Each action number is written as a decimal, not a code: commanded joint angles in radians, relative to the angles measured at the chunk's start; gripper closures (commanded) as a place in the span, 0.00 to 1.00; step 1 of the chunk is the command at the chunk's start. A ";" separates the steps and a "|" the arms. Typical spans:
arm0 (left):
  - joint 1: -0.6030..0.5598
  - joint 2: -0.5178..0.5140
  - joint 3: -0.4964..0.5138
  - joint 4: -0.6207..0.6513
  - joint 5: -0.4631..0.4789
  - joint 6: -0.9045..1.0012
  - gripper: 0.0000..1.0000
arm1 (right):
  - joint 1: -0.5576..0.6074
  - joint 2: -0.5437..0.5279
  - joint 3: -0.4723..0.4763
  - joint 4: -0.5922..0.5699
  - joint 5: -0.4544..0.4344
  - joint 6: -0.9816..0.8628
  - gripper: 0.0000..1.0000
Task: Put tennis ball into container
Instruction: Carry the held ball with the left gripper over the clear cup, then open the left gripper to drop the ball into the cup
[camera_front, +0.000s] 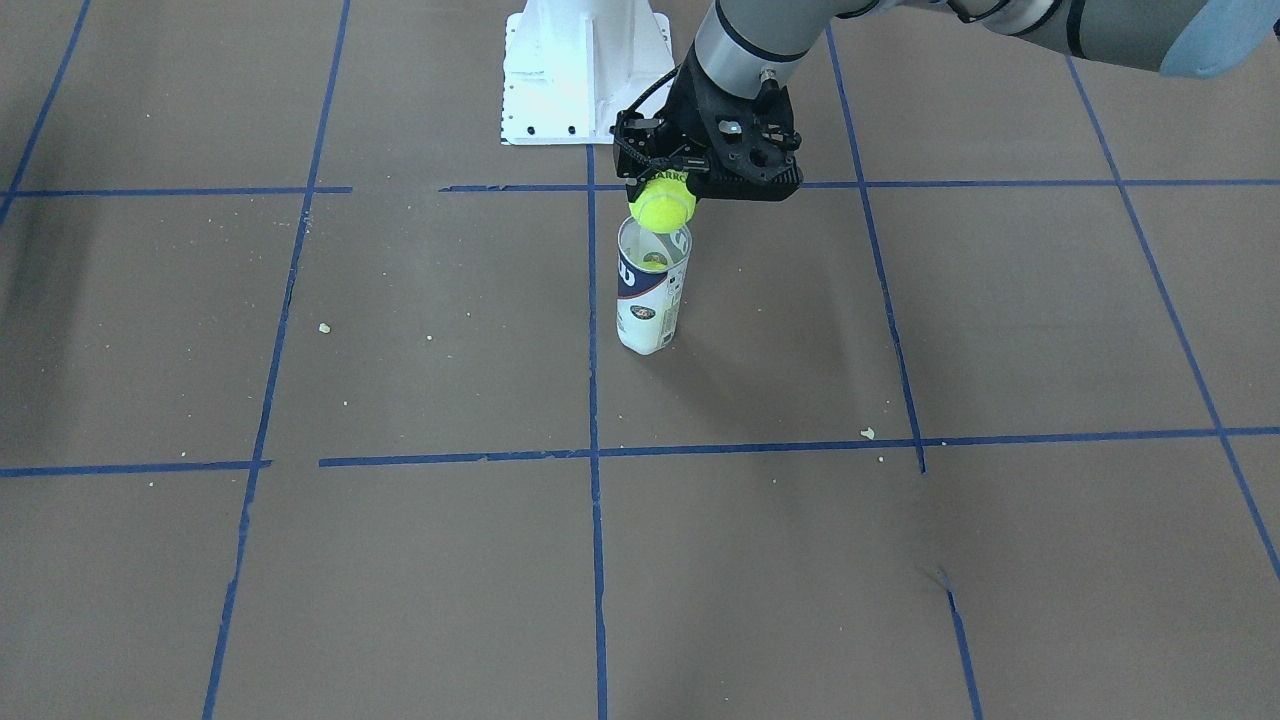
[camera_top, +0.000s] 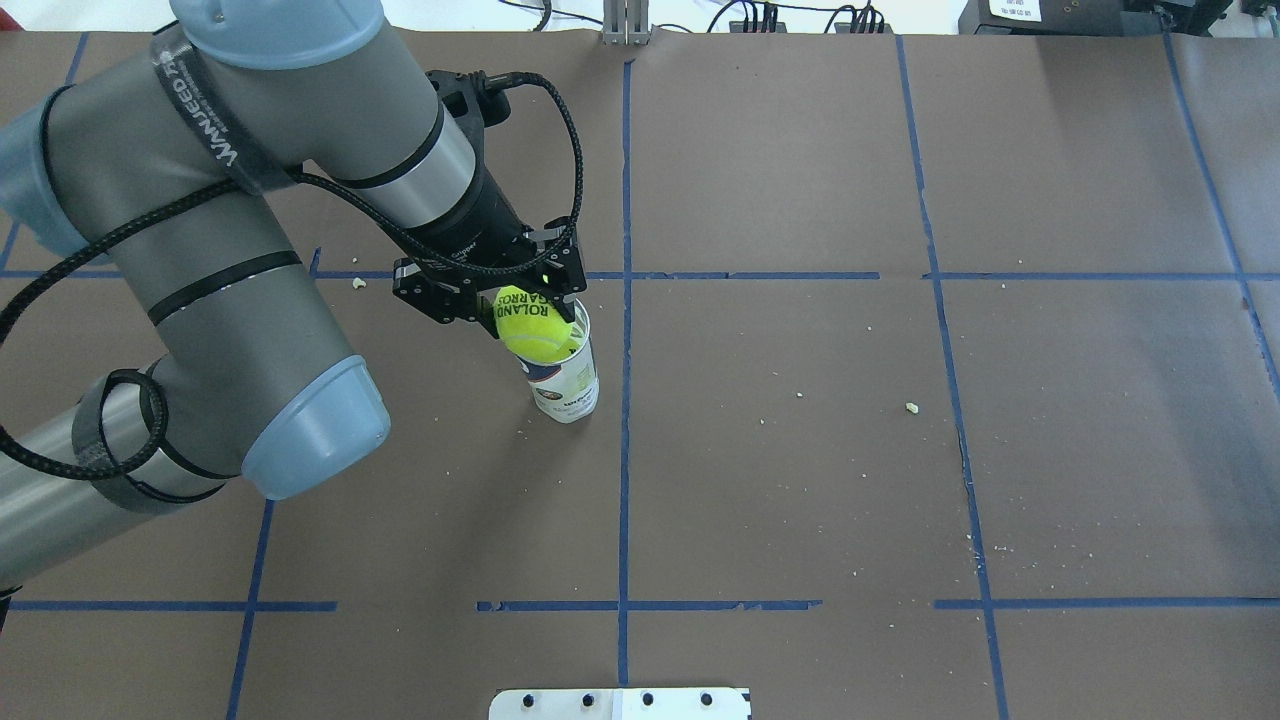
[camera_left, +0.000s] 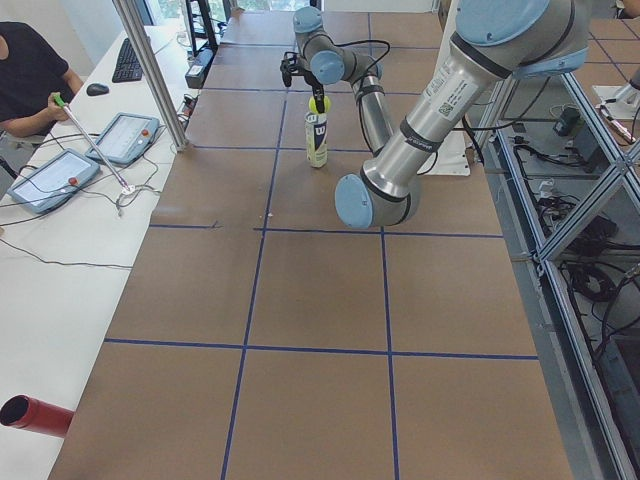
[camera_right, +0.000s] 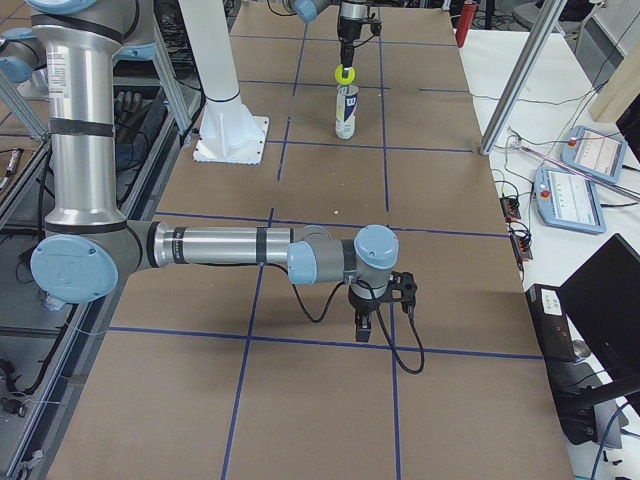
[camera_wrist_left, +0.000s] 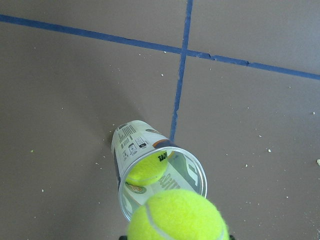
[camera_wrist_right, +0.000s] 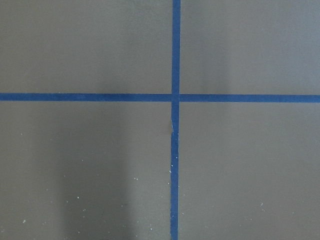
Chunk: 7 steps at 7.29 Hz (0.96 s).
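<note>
The left claw (camera_front: 664, 188) is closed on the ball (camera_front: 662, 208), its fingers pressing the ball from two sides. The ball hangs right over the open mouth of the tube (camera_front: 648, 300). From the front, the ball's underside overlaps the far rim; whether it touches the rim I cannot tell. From overhead, the ball (camera_top: 533, 325) covers most of the mouth, its "ROLAND GARROS" print facing up, with the tube (camera_top: 568, 388) showing below it. The left wrist view looks down past the held ball (camera_wrist_left: 175, 216) into the tube (camera_wrist_left: 131, 146), where a second ball (camera_wrist_left: 146, 169) lies.

The tube stands upright on the brown tabletop (camera_front: 1000, 320), just beside a blue tape line (camera_front: 592, 330) and in front of the white robot base (camera_front: 580, 70). Small pale crumbs are scattered over the tabletop.

The right claw (camera_right: 365, 318) is well apart from the tube (camera_right: 346, 112), high over the tabletop near a tape crossing. It shows only in the side view, with its fingers open.
</note>
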 joint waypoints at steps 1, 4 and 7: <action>0.002 0.000 0.001 -0.002 0.001 0.006 1.00 | 0.000 0.000 0.000 0.000 0.000 0.000 0.00; 0.000 0.002 -0.002 -0.010 -0.002 0.002 0.18 | 0.000 0.000 0.000 0.000 0.000 0.000 0.00; 0.000 0.006 -0.011 -0.008 -0.033 -0.004 0.00 | 0.000 0.000 0.000 0.000 0.000 0.000 0.00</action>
